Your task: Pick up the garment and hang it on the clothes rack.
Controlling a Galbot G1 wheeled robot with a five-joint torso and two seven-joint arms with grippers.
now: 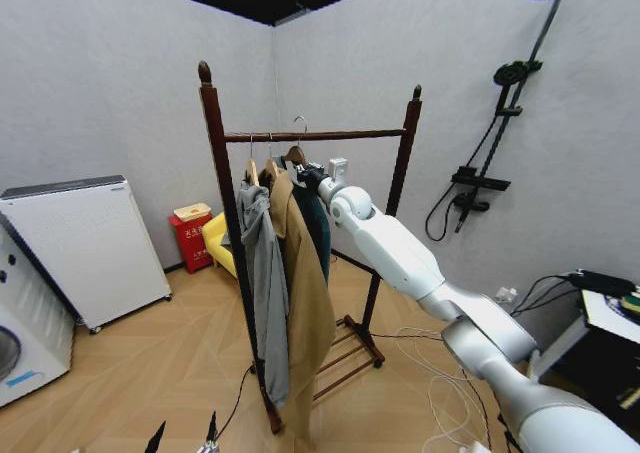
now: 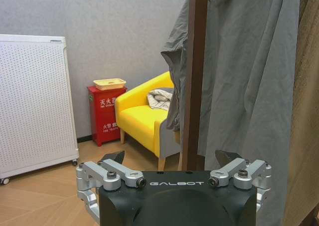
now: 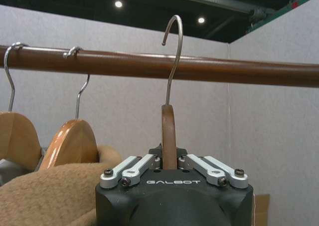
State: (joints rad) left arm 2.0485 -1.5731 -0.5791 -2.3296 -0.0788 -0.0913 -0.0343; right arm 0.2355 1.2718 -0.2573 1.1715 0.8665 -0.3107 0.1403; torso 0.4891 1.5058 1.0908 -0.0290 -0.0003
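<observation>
2 garments already hang on the clothes rack (image 1: 228, 223): a grey hooded jacket (image 1: 262, 283) nearest its left post and a long tan coat (image 1: 305, 313) just beside that. The garment (image 1: 318, 223), dark teal-blue, is next along on the far side of the tan coat, below the top rail (image 3: 199, 69), and its wooden hanger (image 3: 169, 131) is pinched at the neck by the right gripper (image 3: 168, 163), whose fingers are shut tight on either side of the wood. In the right wrist view the hanger's metal hook (image 3: 173, 51) rises past the rail with its curved tip above the rail's top edge; I cannot tell whether the hook is seated over the rail or merely in front of it.

That is the main risk. If the fingers let go while the hook is only beside the rail, hanger and garment drop to the floor by the rack's foot. A sideways pull could also twist the hook off line, or drag it into the 2 other hooks (image 3: 75, 54) resting on the rail close by. The tan coat's shoulder (image 3: 50, 191) presses close to the gripper and may snag on it.

The left gripper (image 2: 174, 178) waits low near the rack's left post, beside the grey jacket, fingers spread and holding nothing
</observation>
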